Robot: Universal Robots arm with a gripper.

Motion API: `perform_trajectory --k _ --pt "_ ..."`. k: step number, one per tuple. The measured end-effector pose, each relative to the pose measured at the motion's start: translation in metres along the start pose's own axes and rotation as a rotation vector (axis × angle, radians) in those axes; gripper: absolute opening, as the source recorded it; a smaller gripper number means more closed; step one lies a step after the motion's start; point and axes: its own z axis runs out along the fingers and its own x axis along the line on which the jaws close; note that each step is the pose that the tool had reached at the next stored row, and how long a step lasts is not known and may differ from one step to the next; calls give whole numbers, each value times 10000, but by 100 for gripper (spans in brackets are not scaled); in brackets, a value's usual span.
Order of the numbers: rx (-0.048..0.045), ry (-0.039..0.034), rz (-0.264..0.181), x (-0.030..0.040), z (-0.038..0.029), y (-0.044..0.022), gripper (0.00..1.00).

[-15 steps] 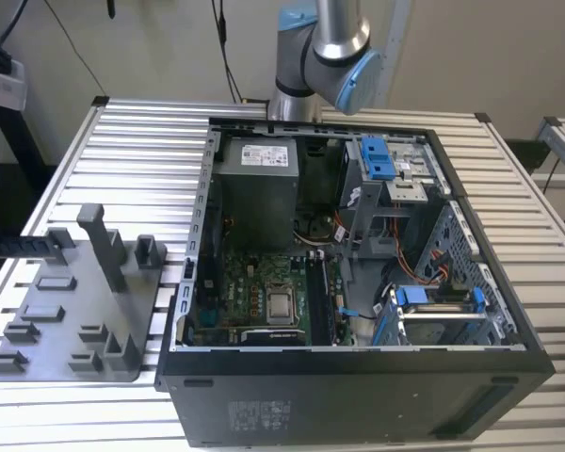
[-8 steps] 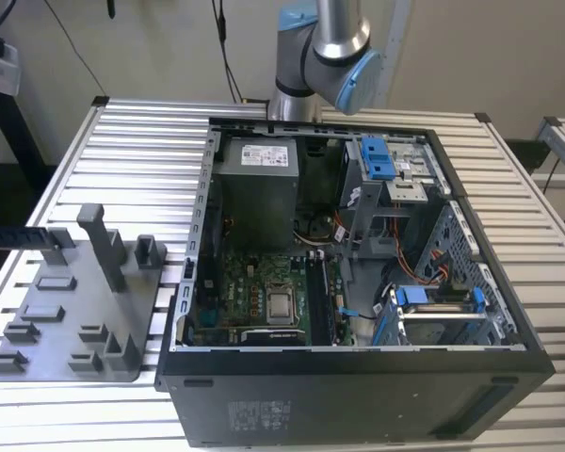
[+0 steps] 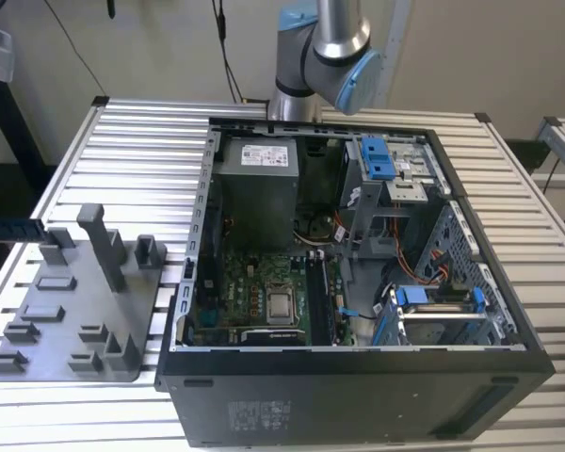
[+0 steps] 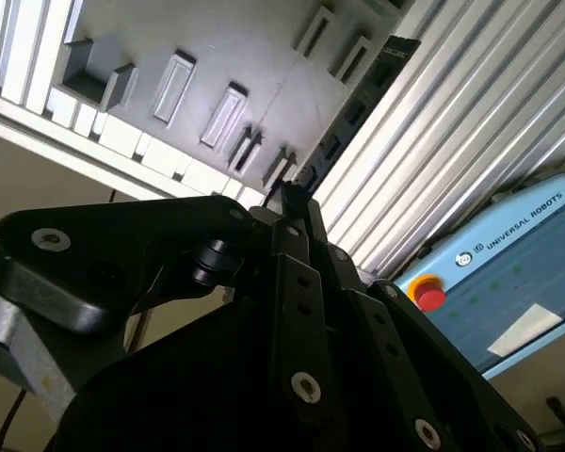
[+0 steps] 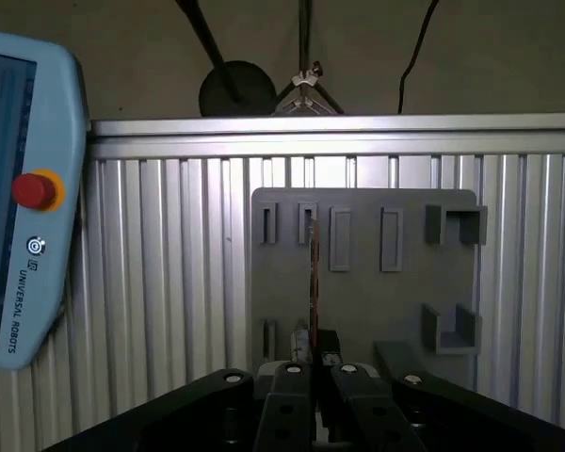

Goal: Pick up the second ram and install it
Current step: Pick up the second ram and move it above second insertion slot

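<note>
Between the tool's fingers [image 5: 284, 414], the second ram [image 5: 313, 273] is sitting with its thin edge facing the first wrist view. The tool [image 5: 314, 350] is squeezing it, one finger on each flat side. The ram is sticking straight out past the fingertips.

The tool is hanging well above the tabletop [image 5: 169, 282] and is pointing down at it. In the second wrist view the two black fingers are coming together to a narrow tip. In the exterior view the silver and blue arm [image 3: 325, 47] is rising behind the computer case [image 3: 358, 395] and going up out of the picture.

The ram is looking like a long, thin, dark line with a brownish edge. Its flat sides are hidden in the first wrist view.

Below the ram, the grey tray [image 5: 358, 292] is lying flat on the ribbed silver tabletop, and the ram's line is crossing over the tray's slots. Beside the tray, a pale blue control pad [image 5: 19, 207] with a red button is lying on the tabletop. The open case is standing next to the tray, on the exterior view's right.
</note>
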Motion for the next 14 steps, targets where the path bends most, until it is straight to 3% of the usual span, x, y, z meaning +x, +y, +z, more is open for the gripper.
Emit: perform_trajectory --k 14 --pt "-1 0 3 7 -205 2 14"
